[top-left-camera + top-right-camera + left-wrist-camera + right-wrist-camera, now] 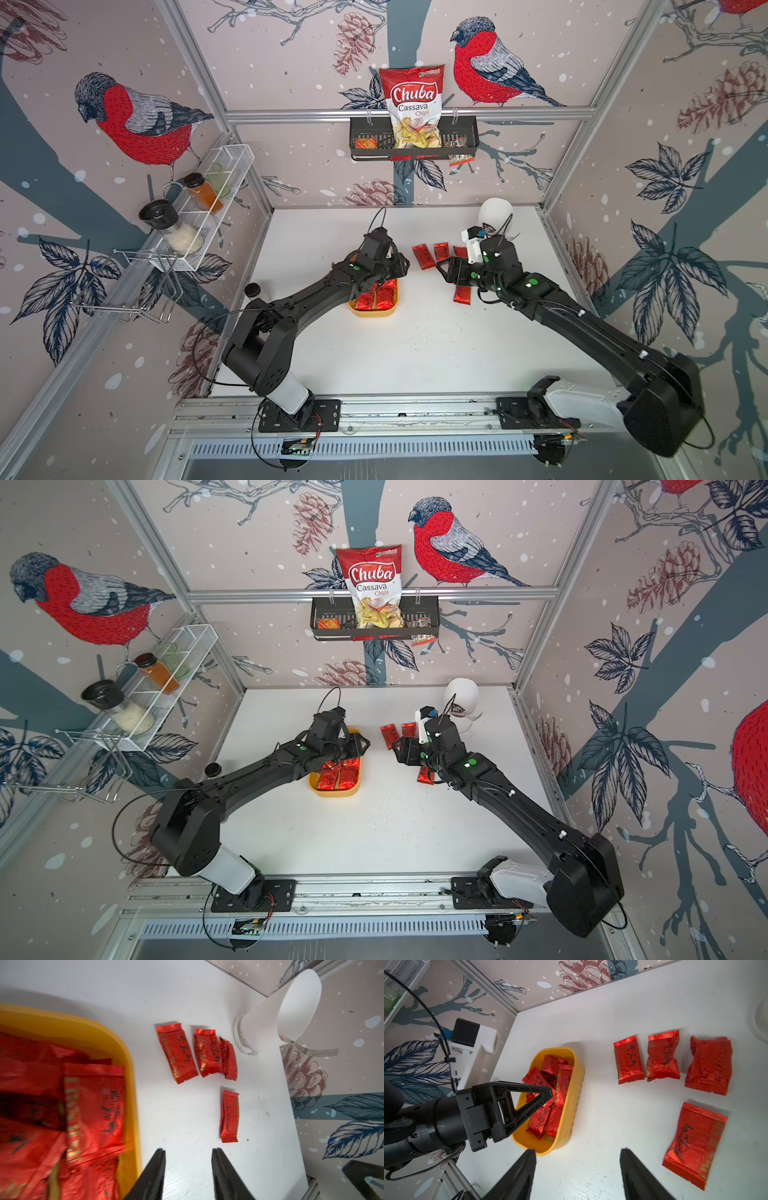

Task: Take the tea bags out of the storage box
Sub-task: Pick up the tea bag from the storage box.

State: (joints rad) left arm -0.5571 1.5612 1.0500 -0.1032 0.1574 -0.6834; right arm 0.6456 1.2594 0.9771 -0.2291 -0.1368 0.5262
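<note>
Mustard-yellow plastic forms the storage box, which is set on the white worktop and serves as the landmark. Several red foil tea bags are piled inside it, overlapping one another. The left gripper is held at the box's right-hand rim with its fingers parted. Nothing is clamped between them, and bare worktop is seen through the gap in the left wrist view. Neither fingertip brushes the bags in the box. To the right of the box, the right gripper is held over bare worktop, with its fingers spread wider and likewise empty. Further right of the box, four loose tea bags are laid flat. Three are ranged side by side in a row, and the fourth is placed apart from them, towards the robot's side. Furthest right of the box, near the back edge, a white cup is seen.
</note>
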